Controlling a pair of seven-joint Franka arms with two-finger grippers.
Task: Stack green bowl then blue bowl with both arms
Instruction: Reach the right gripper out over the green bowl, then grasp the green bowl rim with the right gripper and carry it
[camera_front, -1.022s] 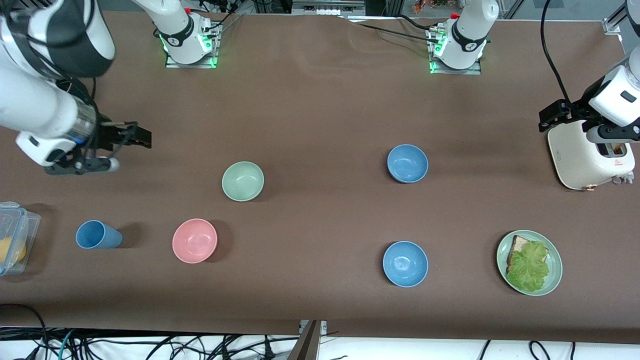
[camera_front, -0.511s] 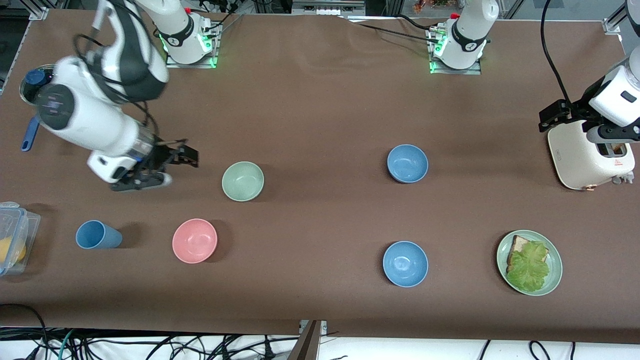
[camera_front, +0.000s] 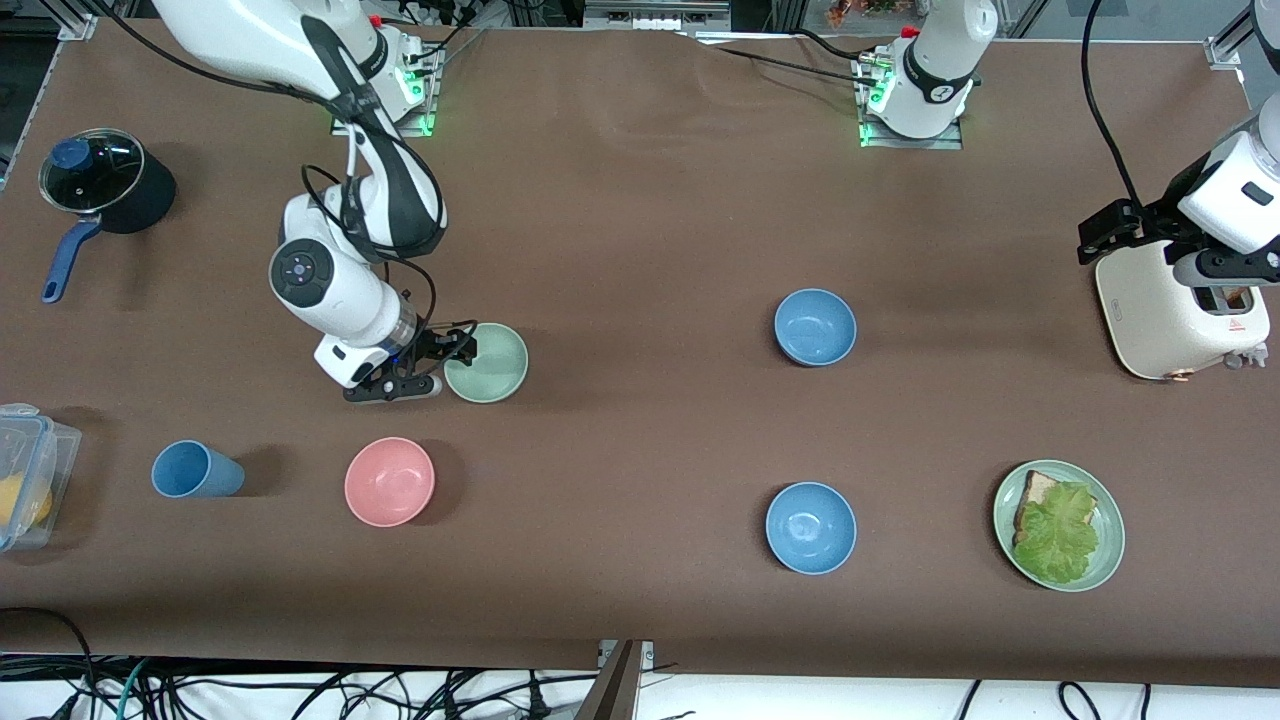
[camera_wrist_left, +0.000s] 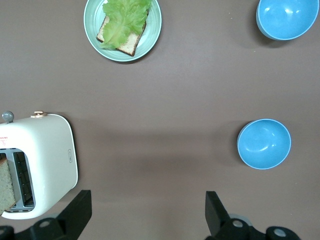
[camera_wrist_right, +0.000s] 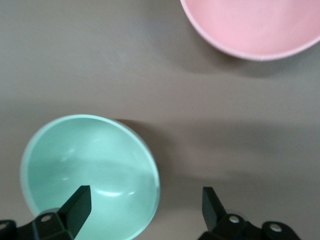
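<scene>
over the green bowl rim, right hand spread wide, bowl upright, left hand wide, waiting

The right gripper is low with its fingers wide apart. The left gripper waits up high, fingers apart.

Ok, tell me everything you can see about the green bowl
The green bowl is small, round, pale mint, smooth and slightly glossy, upright and empty on the brown table, farther from the front camera than the pink bowl. The right gripper, fingers open, straddles its rim at the right arm's end; contact can't be told.
</scene>
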